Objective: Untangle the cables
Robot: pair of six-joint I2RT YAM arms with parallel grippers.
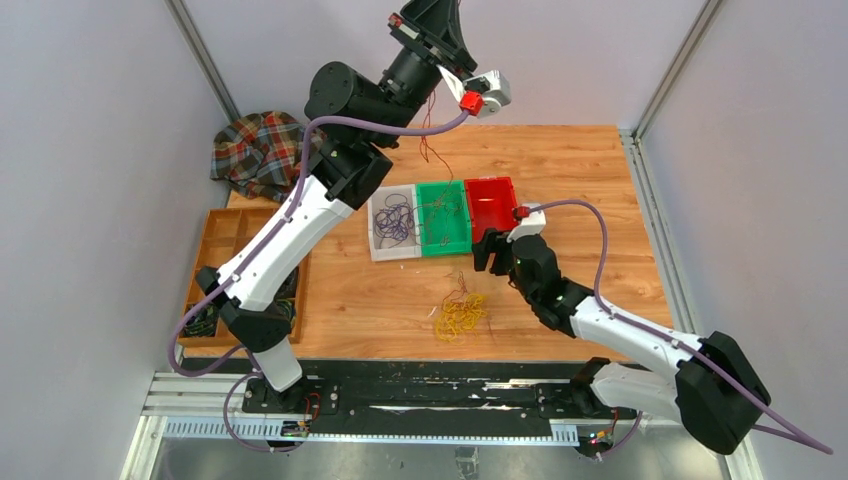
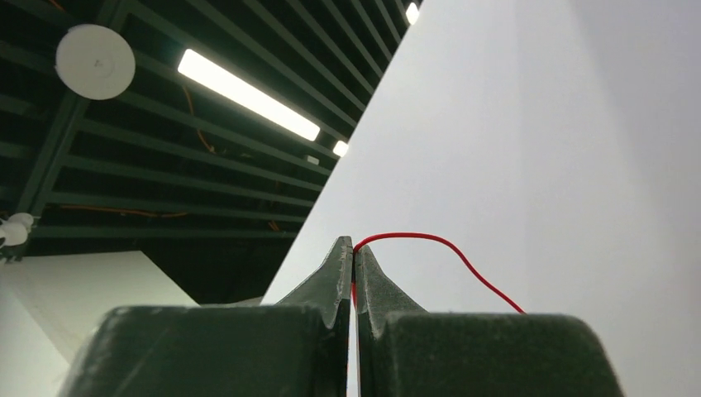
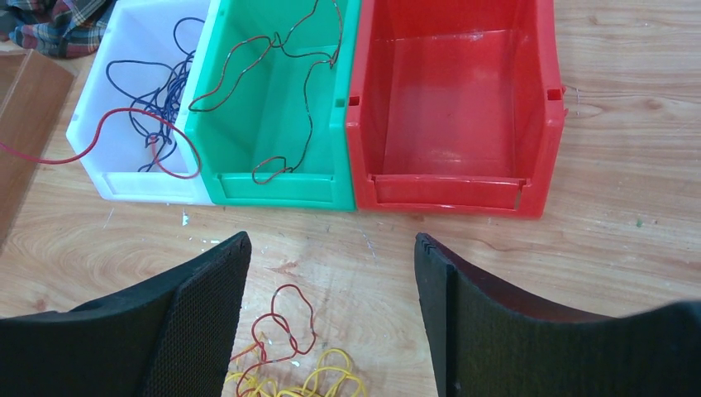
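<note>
Overhead, above the wooden surface point(image 1: 600, 170), the left fingers point(image 2: 347, 260) pinch shut on one red wire point(image 2: 413, 235), its tail dangling toward the green bin point(image 1: 446, 250). The right fingers point(image 1: 495, 255) gape empty near the tangled pile point(image 1: 460, 312). Lowering slowly, centred on that bin, should coil the loose end inside, clear of the white bin point(image 1: 395, 256).

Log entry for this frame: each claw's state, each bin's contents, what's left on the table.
left claw: shut on a red wire, raised high
right claw: open, over the table near the bins
white bin: purple wires, one red strand
green bin: dark red wires
red bin: no wires visible
loose pile: yellow and red wires, on table
</note>
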